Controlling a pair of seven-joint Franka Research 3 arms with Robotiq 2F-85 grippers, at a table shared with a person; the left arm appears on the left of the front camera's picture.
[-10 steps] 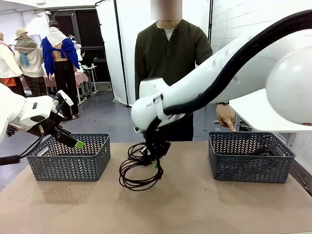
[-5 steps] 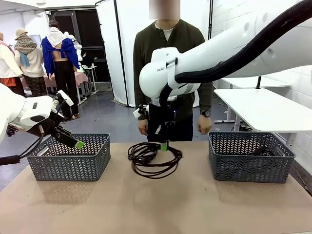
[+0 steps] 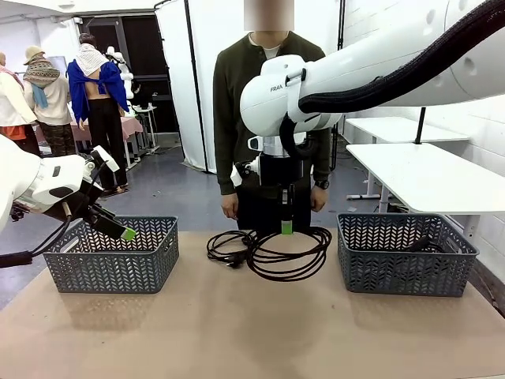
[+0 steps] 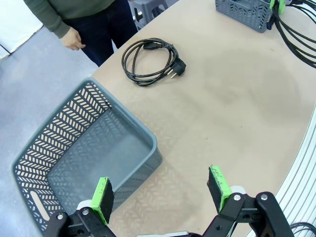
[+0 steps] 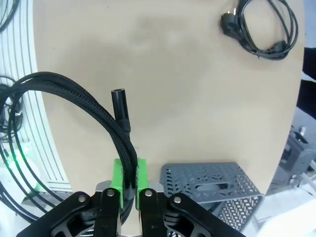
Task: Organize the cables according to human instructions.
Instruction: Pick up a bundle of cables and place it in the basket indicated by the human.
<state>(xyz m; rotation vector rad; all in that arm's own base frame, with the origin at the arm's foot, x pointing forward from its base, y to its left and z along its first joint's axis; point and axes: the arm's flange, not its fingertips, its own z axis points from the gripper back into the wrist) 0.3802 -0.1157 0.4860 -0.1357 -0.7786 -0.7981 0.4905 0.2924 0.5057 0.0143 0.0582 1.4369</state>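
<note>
My right arm [image 3: 355, 67] comes in high from the right side and bends down at the wrist. My right pincer [image 3: 286, 227] hangs straight down, up above the table. Its two fingers are squeezed tight on a black cable [image 5: 120, 106]. My left arm [image 3: 47, 183] sits low on the left side. My left pincer [image 4: 160, 190] points down at a slant, and its fingers are spread wide apart.

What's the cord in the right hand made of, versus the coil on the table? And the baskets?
Thick black cord in the right hand: looks fabric-braided; woven texture shows on its jacket. Thin black coiled cord on the table: smooth, faintly shiny jacket, probably rubber or PVC. Grey openwork baskets: likely moulded plastic, matte, herringbone cut-outs.
</note>
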